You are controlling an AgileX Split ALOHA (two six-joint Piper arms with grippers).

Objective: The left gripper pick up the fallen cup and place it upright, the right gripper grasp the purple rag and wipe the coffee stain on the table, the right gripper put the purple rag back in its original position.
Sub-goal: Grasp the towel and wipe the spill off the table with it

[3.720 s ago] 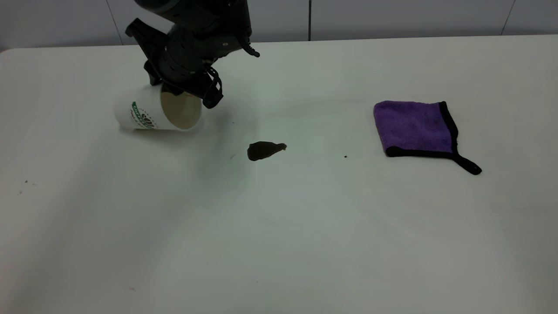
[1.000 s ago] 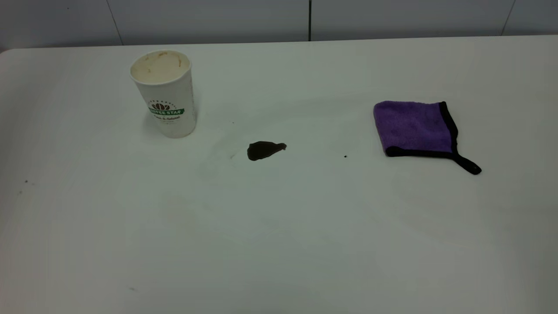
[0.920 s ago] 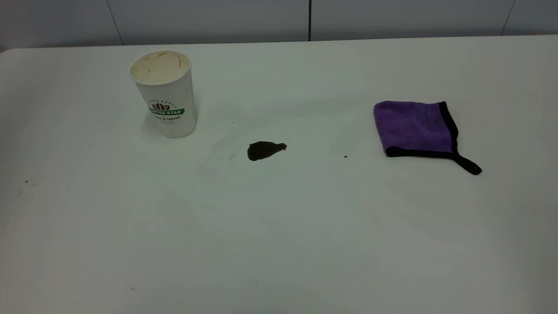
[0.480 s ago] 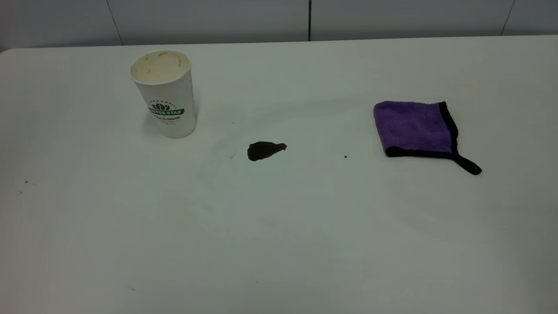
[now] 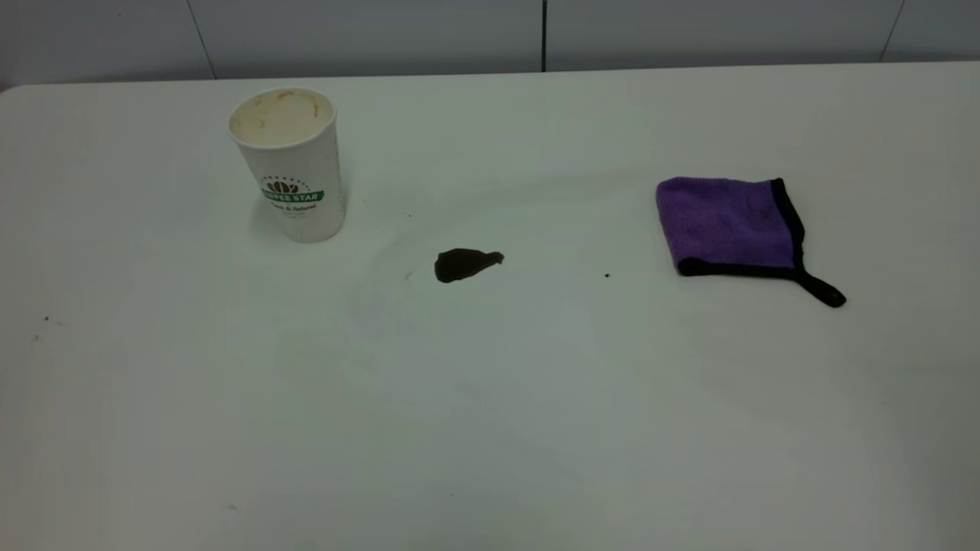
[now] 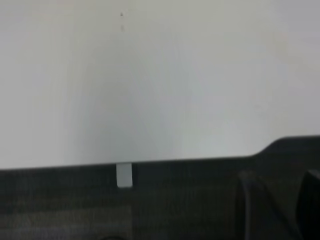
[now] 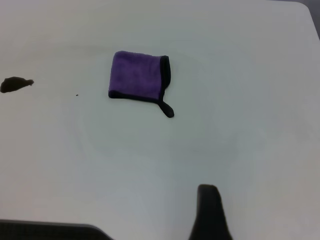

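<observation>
A lab-like test setup: bare white table (image 5: 490,428) against grey wall panels (image 5: 367,34).

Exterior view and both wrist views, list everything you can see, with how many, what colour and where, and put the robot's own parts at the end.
cup: one, white with a green band, upright, back left of the table.
coffee stain: one, dark brown, near the table's middle, between cup and rag, touching neither.
purple rag: one, purple with black edging and a black loop, lying flat on the right side.
dark specks: a few, tiny, one between stain and rag, others near the left edge.
table: one, white, under everything.
wall: grey panels, behind the table.
right tool: one black finger at the right wrist view's edge, well away from the rag.
left tool: dark parts in the left wrist view's lower right corner.
</observation>
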